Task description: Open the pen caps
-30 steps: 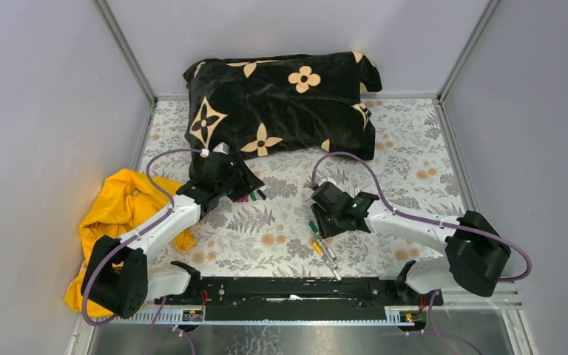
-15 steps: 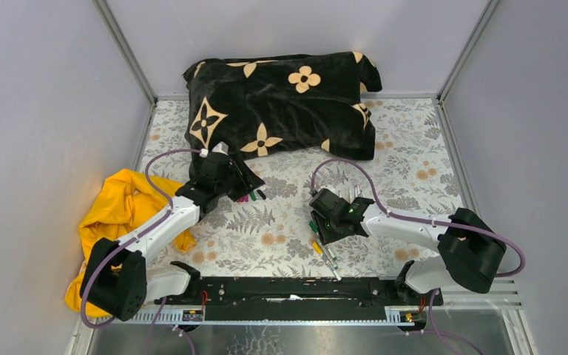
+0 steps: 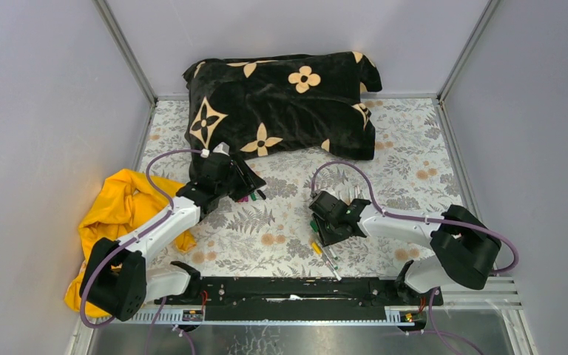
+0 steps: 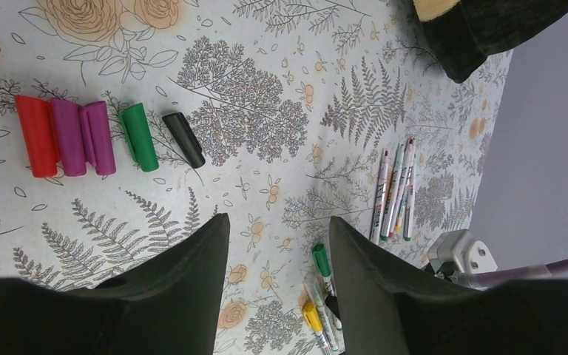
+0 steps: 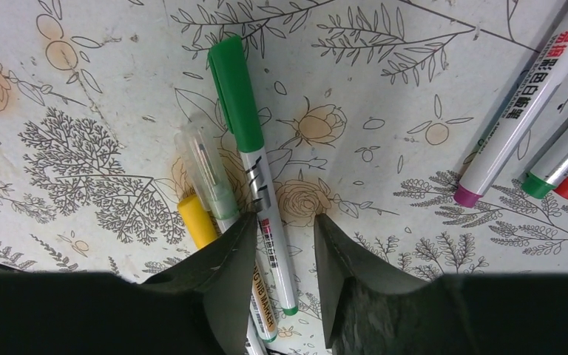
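Close to the near edge, right of the middle, your right gripper [image 5: 285,225] stands spread, one finger on either side of the barrel of a pen whose green cap [image 5: 234,92] is still on. Beside it lie a pen with a yellow cap [image 5: 196,220] and one with a clear cap [image 5: 205,166], both closed as well. Just beyond, toward the right edge, the bare-tipped pens [image 4: 396,192] lie bundled together. Further in, left of centre, your left gripper [image 4: 279,222] hangs spread and empty over a row of loose caps [image 4: 96,137]: red, two magenta, green and black. By my reckoning most of the job is done and three pens remain.
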You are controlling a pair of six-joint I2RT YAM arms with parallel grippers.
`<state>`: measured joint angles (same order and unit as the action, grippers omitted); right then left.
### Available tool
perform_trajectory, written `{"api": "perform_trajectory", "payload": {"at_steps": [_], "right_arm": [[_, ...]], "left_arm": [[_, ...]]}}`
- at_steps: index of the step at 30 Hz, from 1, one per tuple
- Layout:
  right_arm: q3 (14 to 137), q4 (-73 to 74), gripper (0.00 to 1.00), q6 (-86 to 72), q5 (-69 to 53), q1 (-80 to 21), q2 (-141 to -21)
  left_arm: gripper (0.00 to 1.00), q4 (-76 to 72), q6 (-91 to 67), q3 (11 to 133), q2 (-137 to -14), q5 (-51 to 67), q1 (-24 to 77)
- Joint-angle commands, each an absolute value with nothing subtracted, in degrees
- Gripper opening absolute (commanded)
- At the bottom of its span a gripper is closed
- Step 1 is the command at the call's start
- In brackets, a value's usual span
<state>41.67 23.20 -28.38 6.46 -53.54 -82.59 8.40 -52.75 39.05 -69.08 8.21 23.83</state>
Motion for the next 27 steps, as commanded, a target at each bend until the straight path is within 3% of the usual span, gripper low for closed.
{"api": "perform_trajectory", "payload": {"at_steps": [1, 8, 18, 27], "right_arm": [[41.18, 21.98, 0.4, -29.33, 7.71, -54.22, -83.09], [40.46, 21.64, 0.33, -30.35, 8.25, -54.85, -84.66], [40.22, 22.51, 0.07, -32.04, 10.7, -56.34, -83.27], [44.85, 26.46, 0.04, -29.42, 12.76, -56.34, -76.12]], "left_arm": [[0.59, 4.76, -53.36, 38.46, -68.03, 8.7, 24.26], [0.59, 4.26, -53.65, 38.2, -68.14, 8.88, 24.36], [0.58, 3.35, -54.56, 37.69, -68.33, 9.75, 24.51], [0.62, -3.33, -56.09, 36.48, -69.69, 16.89, 24.82]]}}
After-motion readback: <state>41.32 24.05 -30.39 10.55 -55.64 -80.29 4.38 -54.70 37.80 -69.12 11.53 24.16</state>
